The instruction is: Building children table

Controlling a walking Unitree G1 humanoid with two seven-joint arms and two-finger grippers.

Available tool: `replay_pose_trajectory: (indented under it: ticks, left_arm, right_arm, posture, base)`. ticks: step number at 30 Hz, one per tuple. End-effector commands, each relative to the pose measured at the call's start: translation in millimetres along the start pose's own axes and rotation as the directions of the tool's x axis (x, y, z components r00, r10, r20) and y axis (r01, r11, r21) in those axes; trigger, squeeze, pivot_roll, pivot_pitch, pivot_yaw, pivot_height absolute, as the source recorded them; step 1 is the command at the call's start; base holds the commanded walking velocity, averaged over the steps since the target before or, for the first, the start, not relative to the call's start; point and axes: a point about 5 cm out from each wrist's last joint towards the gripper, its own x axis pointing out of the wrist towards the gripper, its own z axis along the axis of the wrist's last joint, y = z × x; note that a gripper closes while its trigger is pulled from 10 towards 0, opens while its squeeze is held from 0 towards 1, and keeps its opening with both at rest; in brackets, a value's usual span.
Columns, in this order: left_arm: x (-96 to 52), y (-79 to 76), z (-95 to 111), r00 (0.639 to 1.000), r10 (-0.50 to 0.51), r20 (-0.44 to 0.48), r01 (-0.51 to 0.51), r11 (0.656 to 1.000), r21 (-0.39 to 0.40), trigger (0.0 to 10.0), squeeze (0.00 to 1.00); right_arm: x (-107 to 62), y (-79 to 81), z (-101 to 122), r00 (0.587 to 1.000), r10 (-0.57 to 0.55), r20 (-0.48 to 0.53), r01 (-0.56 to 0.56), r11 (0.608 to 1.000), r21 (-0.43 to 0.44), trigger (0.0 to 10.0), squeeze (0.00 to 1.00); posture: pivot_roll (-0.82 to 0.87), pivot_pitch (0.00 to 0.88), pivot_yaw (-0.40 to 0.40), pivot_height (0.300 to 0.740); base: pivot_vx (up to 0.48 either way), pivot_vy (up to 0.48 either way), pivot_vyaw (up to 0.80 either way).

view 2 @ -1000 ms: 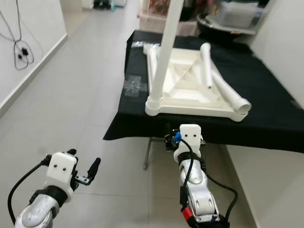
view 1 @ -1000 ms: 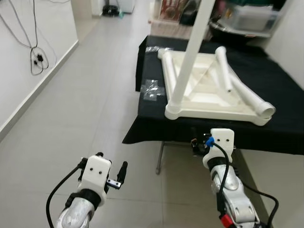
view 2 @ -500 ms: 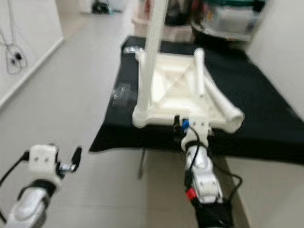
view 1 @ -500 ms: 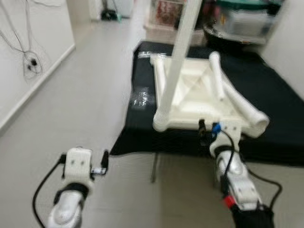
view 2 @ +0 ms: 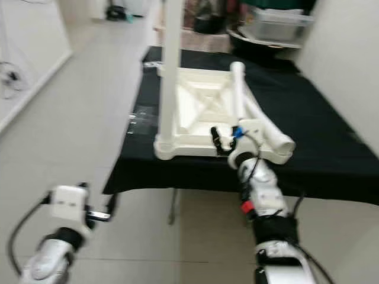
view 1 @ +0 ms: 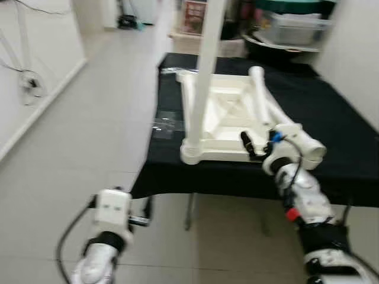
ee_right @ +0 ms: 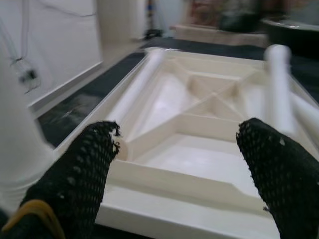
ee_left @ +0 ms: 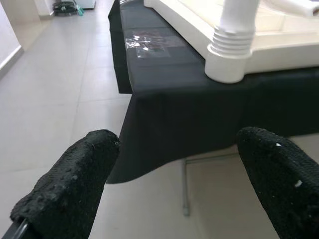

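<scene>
Children's table [view 1: 228,118], white and upside down, lies on the black-draped desk [view 1: 343,136] with one leg [view 1: 207,53] upright at its near-left corner. Right claw [view 1: 256,145] gapes open over the tabletop's near edge; left claw [ee_left: 174,189] hangs open above the floor [view 1: 89,130].

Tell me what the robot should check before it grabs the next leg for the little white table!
1. Tabletop lies upside down on the black cloth: ok.
2. One leg stands upright in the near left corner socket: ok.
3. Loose legs lie across the tabletop within reach: ok.
4. Right claw is open, at the tabletop's near edge, holding nothing: ok.
5. Left claw is open, just above desk height, short of the cloth: ok, idle.
6. Whether the upright leg is screwed fully tight: cannot tell.
</scene>
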Motion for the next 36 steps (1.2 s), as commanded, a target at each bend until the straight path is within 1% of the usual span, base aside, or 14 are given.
replay_pose_trajectory:
  ticks: [1,2,3,4,5,6,7,8,13,19,23,28,33,36]
  left_arm:
    - [-3.4,-5.0,-1,0.999,-0.041,-0.012,0.041,0.999,0.026,10.0,0.00]
    - [-4.2,-6.0,-1,0.999,-0.046,-0.013,0.046,0.998,0.030,10.0,0.00]
    - [-5.2,-6.5,-1,0.999,-0.050,-0.011,0.051,0.998,0.035,10.0,0.00]
    - [-5.2,-6.5,-1,0.999,-0.050,-0.011,0.051,0.998,0.035,10.0,0.00]
    - [-6.1,-6.9,0,0.998,-0.055,-0.009,0.055,0.998,0.037,10.0,0.00]
    - [-6.1,-6.9,0,0.998,-0.055,-0.009,0.055,0.998,0.037,10.0,0.00]
    - [-7.1,-7.3,0,0.998,-0.058,-0.010,0.058,0.998,0.036,10.0,0.00]
    - [-7.7,-7.5,0,0.998,-0.057,-0.009,0.058,0.998,0.030,10.0,0.00]
    - [-9.2,-9.4,1,0.997,-0.072,-0.008,0.073,0.997,0.035,10.0,0.00]
    - [-12.9,-12.3,3,0.996,-0.092,-0.005,0.092,0.994,0.055,10.0,0.00]
    - [-13.7,-13.1,4,0.996,-0.093,-0.004,0.093,0.994,0.056,10.0,0.00]
    - [-14.6,-13.0,3,0.996,-0.093,-0.007,0.093,0.994,0.057,10.0,0.00]
    - [-15.3,-13.0,4,0.996,-0.093,-0.008,0.094,0.994,0.057,10.0,0.00]
    - [-15.9,-13.6,4,0.995,-0.095,-0.007,0.095,0.994,0.058,10.0,0.00]
  right_arm:
    - [1.3,-5.0,-4,0.991,0.102,-0.092,-0.105,0.994,-0.020,10.0,0.00]
    - [1.5,-6.7,-1,0.979,0.170,-0.115,-0.176,0.984,-0.039,10.0,0.00]
    - [-1.3,-7.5,3,0.943,0.304,-0.137,-0.312,0.950,-0.035,10.0,0.00]
    - [-1.3,-7.5,3,0.943,0.304,-0.137,-0.312,0.950,-0.035,10.0,0.00]
    - [-5.9,-6.6,7,0.897,0.419,-0.139,-0.426,0.904,-0.026,10.0,0.00]
    - [-5.9,-6.6,7,0.897,0.419,-0.139,-0.426,0.904,-0.026,10.0,0.00]
    - [-9.3,-4.1,9,0.843,0.517,-0.149,-0.526,0.850,-0.028,10.0,0.00]
    - [-8.6,-3.9,11,0.822,0.549,-0.150,-0.560,0.828,-0.036,10.0,0.00]
    - [3.3,-4.4,21,0.841,0.527,-0.126,-0.536,0.842,-0.059,10.0,0.00]
    - [19.8,-1.3,38,0.857,0.511,-0.065,-0.513,0.858,-0.028,10.0,0.00]
    - [23.7,5.6,43,0.843,0.537,-0.019,-0.537,0.843,0.012,10.0,0.00]
    - [27.0,18.1,45,0.801,0.599,-0.002,-0.599,0.800,0.028,10.0,0.00]
    - [31.9,25.7,44,0.790,0.613,-0.014,-0.612,0.790,0.017,10.0,0.00]
    - [37.9,32.3,44,0.802,0.597,-0.035,-0.597,0.802,0.001,10.0,0.00]
  posture:
    - [0.15,0.110,-0.104,0.740]
    - [0.15,0.118,-0.105,0.740]
    - [0.15,0.126,-0.106,0.740]
    - [0.15,0.126,-0.106,0.740]
    - [0.15,0.127,-0.106,0.740]
    - [0.15,0.127,-0.106,0.740]
    - [0.15,0.134,-0.105,0.740]
    - [0.15,0.138,-0.105,0.740]
    - [0.16,0.147,-0.105,0.740]
    - [0.16,0.155,-0.106,0.740]
    - [0.16,0.161,-0.107,0.740]
    - [0.16,0.166,-0.107,0.740]
    - [0.16,0.167,-0.108,0.740]
    - [0.17,0.167,-0.109,0.740]
  base:
    - [0.000,0.000,0.00]
    - [0.000,0.000,0.00]
    - [0.000,0.000,0.00]
    - [0.000,0.000,0.00]
    - [0.000,0.000,0.00]
    - [0.000,0.000,0.00]
    - [0.000,0.000,0.00]
    - [0.000,0.000,0.00]
    - [0.000,0.000,0.00]
    - [0.000,0.000,0.00]
    - [0.000,0.000,0.00]
    - [0.000,0.000,0.00]
    - [0.000,0.000,0.00]
    - [0.000,0.000,0.00]
